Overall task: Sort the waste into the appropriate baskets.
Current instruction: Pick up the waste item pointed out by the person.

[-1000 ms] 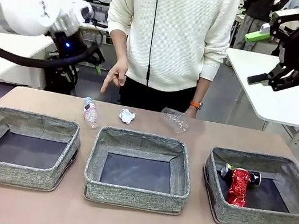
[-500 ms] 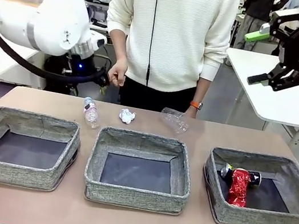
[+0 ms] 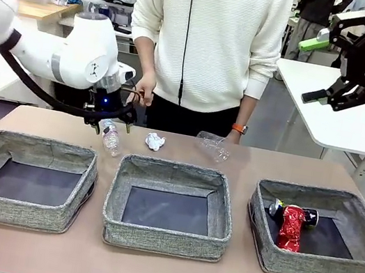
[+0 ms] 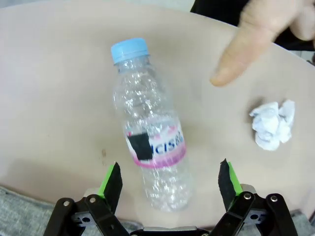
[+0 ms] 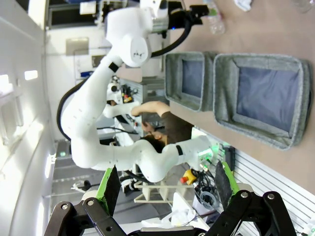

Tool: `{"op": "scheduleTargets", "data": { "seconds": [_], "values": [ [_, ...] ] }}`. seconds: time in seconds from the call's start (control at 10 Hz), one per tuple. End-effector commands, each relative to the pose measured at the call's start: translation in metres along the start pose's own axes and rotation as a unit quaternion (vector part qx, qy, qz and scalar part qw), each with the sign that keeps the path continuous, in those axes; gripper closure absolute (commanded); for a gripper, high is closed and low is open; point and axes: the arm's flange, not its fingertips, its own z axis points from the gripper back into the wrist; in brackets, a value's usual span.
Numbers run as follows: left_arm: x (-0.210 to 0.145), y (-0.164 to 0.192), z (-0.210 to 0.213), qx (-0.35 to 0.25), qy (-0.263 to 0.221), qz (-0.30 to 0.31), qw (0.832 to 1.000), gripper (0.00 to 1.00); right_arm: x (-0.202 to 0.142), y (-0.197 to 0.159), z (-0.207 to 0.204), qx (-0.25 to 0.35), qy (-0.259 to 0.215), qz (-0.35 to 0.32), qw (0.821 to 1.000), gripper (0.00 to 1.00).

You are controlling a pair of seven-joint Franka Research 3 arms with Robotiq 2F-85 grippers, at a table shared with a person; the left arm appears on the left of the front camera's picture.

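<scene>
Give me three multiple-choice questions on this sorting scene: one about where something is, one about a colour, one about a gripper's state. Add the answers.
1. Where do the cans lie?
A. left basket
B. middle basket
C. right basket

2. What colour is the cap of the bottle?
A. red
B. blue
C. green

3. How is the left gripper?
A. shut on the bottle
B. open over the bottle
C. shut on paper

Answers:
1 C: in the front view the red and dark cans rest on that basket's dark bottom.
2 B: the left wrist view shows a light blue cap.
3 B: its jaws stand wide on either side of the lying bottle, without touching it.
</scene>
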Motion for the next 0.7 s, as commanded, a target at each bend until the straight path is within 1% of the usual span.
{"op": "scheduleTargets", "data": {
  "seconds": [0.0, 0.2, 0.6],
  "values": [
    [0.011, -0.001, -0.013, 0.018, -0.001, 0.028, 0.999, 0.00, 0.000, 0.002, -0.001, 0.014, -0.001, 0.005, 1.000, 0.00],
    [0.015, 0.001, -0.031, 0.034, 0.012, 0.040, 0.999, 0.00, 0.000, 0.002, -0.001, 0.014, -0.001, 0.005, 1.000, 0.00],
    [0.015, 0.001, -0.034, 0.032, 0.012, 0.053, 0.998, 0.00, 0.000, 0.002, -0.001, 0.014, -0.001, 0.005, 1.000, 0.00]
  ]
}}
